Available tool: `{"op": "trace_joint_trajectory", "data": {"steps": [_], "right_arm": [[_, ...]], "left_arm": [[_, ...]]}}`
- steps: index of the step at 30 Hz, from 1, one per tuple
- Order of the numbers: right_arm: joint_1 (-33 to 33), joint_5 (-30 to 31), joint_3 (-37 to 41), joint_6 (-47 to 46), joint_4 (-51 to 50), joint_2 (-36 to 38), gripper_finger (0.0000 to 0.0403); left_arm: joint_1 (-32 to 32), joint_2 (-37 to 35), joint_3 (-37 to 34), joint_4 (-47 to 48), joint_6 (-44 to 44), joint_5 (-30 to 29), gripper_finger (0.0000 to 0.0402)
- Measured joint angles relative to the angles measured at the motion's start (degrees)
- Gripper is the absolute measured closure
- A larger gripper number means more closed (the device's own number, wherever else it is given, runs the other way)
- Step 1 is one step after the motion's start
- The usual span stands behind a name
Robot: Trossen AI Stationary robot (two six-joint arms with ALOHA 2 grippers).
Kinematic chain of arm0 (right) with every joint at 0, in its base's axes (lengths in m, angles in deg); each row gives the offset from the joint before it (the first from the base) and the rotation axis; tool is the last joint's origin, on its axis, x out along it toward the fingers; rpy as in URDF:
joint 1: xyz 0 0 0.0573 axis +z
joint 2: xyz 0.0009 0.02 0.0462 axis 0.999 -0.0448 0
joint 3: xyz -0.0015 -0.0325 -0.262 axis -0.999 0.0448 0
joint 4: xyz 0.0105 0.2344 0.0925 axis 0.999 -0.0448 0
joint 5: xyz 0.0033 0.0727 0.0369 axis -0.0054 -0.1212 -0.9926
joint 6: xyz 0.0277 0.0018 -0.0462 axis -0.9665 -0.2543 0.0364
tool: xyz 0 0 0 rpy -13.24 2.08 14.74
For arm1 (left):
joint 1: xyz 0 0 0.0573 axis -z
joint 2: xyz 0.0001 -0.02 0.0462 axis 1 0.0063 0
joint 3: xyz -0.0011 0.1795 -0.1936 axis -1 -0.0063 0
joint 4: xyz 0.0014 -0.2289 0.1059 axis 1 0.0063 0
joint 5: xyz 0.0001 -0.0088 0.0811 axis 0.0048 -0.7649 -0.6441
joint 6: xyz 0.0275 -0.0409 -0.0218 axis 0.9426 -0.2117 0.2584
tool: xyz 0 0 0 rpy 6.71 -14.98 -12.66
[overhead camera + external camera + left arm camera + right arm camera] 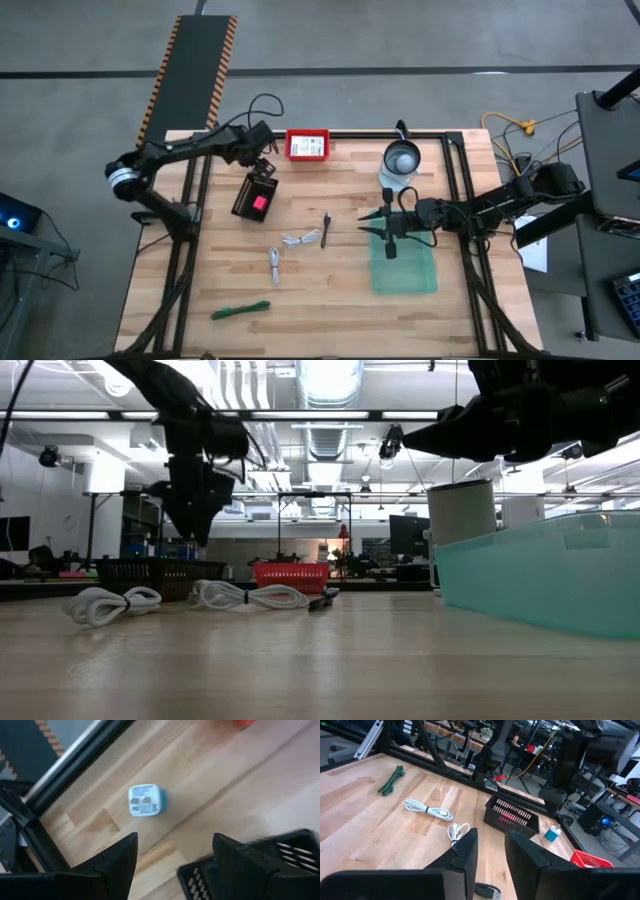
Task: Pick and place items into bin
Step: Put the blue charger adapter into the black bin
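The left claw (175, 840) is shown spread wide, poised directly above a small blue-and-white plastic plug cube (146, 801). The cube is seen lying flat on the wooden slatted table (330, 310), printed face upward. It lies just beside the black mesh basket (255, 195) and close to the dark frame rail, well apart from the translucent teal bin (420, 275). The cube is judged to be light, rigid and smooth-sided, so some slip is to be expected if it is pinched at a corner. It is best taken across two opposite flat sides, square to the fingers and low on its body. A firm squeeze should be tolerated, since no fragile part is apparent. The basket wall beside it should be cleared during descent. The right claw (390, 240) is held over the near edge of the bin; nothing is gripped there. White coiled cables (297, 238) and a green tie (240, 310) are left on the table.
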Motion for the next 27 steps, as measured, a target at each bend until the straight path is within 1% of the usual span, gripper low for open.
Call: {"op": "trace_joint_trajectory", "data": {"steps": [8,18,23,27], "right_arm": [[-0.03,0.02,0.00,0.20,-0.43,0.00,0.0324],[-0.03,0.02,0.00,0.20,-0.41,0.00,0.0326],[-0.02,0.02,0.00,0.75,-0.41,0.00,0.0323],[0.01,0.01,0.00,0.76,-0.41,0.00,0.0329]], "left_arm": [[-4.40,4.36,1.51,-0.18,1.70,0.07,0.0161],[-4.76,4.89,2.36,-3.64,3.13,-0.17,0.0161],[-5.40,6.01,2.36,-5.19,3.08,-0.31,0.0161],[-6.30,7.52,2.32,-5.72,3.13,-0.32,0.0161]]}}
